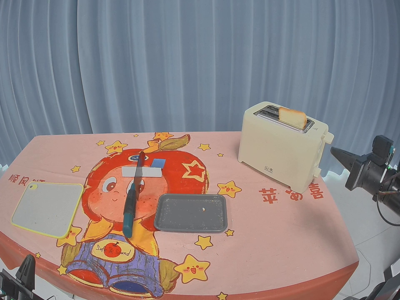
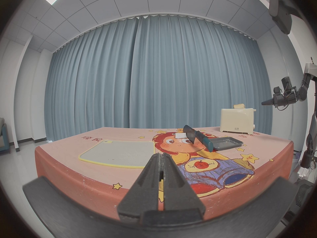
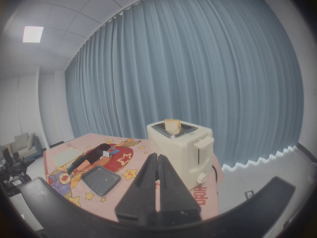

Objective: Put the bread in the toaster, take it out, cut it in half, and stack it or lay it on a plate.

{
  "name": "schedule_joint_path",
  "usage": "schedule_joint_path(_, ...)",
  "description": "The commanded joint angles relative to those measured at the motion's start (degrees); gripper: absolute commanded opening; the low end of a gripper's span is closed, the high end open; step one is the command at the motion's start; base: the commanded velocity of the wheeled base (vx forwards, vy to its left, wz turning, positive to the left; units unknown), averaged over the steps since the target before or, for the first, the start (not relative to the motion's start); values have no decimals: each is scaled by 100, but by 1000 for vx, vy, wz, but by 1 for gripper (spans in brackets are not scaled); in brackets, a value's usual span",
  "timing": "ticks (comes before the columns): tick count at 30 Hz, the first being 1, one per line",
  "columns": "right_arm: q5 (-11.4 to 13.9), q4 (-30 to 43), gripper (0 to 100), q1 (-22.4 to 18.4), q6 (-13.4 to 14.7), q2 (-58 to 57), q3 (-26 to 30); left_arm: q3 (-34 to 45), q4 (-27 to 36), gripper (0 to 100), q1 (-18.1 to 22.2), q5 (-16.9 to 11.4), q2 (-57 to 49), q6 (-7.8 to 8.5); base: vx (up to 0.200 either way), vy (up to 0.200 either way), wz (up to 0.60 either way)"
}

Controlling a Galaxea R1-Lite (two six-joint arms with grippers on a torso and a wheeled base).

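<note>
A slice of bread (image 1: 293,117) stands up out of a slot of the cream toaster (image 1: 280,146) at the table's right; the bread (image 3: 172,126) and toaster (image 3: 180,149) also show in the right wrist view. My right gripper (image 1: 335,152) hangs shut, off the table's right edge, level with the toaster's lever side. A knife (image 1: 132,196) with a teal handle lies propped on a white block (image 1: 141,171) mid-table. A dark grey tray (image 1: 191,213) lies to its right. My left gripper (image 2: 161,162) is shut, low before the table's front left corner.
A grey cutting board (image 1: 46,208) with a yellow rim lies at the table's left. A small blue card (image 1: 158,163) sits beside the white block. A blue curtain hangs behind the table. The table's front right is bare cloth.
</note>
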Motion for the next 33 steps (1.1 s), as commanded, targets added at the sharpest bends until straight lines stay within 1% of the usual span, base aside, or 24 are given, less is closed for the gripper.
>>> schedule_joint_path(1,6,2,0,-1,-1,-290,-18,101,-2,0,0,0,-93,-1,0,0,0)
schedule_joint_path(7,15,2,0,-10,-9,-316,18,101,-2,0,0,0,-93,-1,0,0,0)
schedule_joint_path(13,24,-7,0,-10,-168,-308,44,101,-2,0,0,0,-93,-1,0,0,0)
schedule_joint_path(28,15,-16,0,-18,-168,-246,-35,101,-2,0,0,0,-93,-1,0,0,0)
schedule_joint_path(33,6,-16,0,-18,-150,-246,-167,101,-2,0,0,0,-93,-1,0,0,0)
